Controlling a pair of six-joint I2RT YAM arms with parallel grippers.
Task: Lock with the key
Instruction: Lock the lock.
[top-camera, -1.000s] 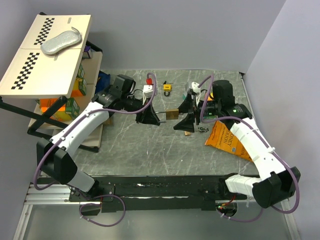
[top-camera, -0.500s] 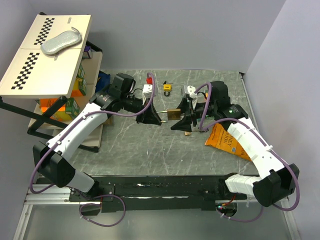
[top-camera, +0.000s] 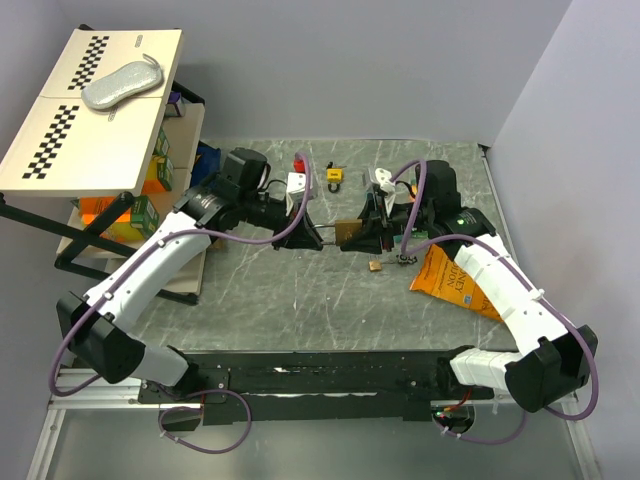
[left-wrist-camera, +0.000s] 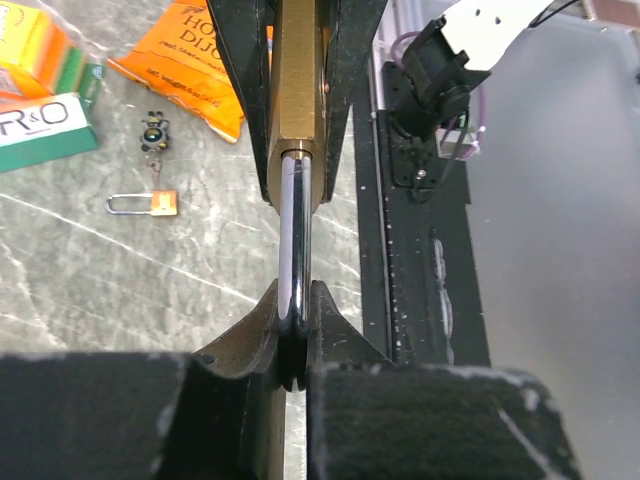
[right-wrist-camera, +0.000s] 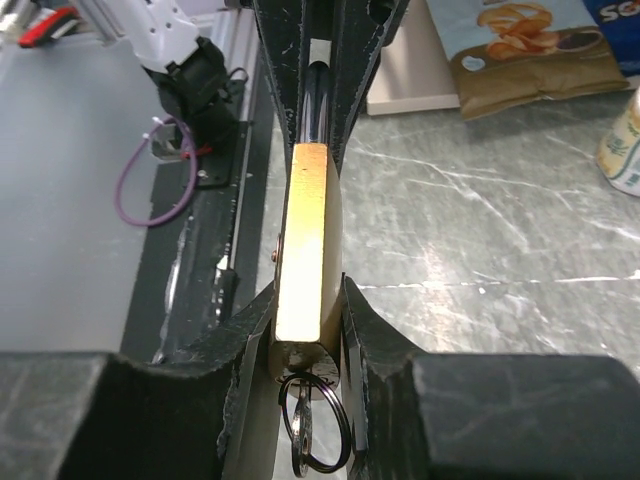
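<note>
A brass padlock hangs in the air between both arms, above the middle of the table. My left gripper is shut on its steel shackle, which runs sideways to the brass body. My right gripper has its two fingers pressed against the flat sides of the body. The key sits in the bottom of the lock between those fingers, and its ring dangles below. In the left wrist view my left gripper pinches the shackle's bend.
A small padlock and a dark key bunch lie just below the held lock. An orange snack bag lies at the right. A yellow lock and a red-and-white piece sit farther back. A shelf with a checkered board stands at the left.
My right gripper has moved left onto the padlock and its wide-open fingers have closed around the brass body. The left arm rose slightly, still holding the shackle.
</note>
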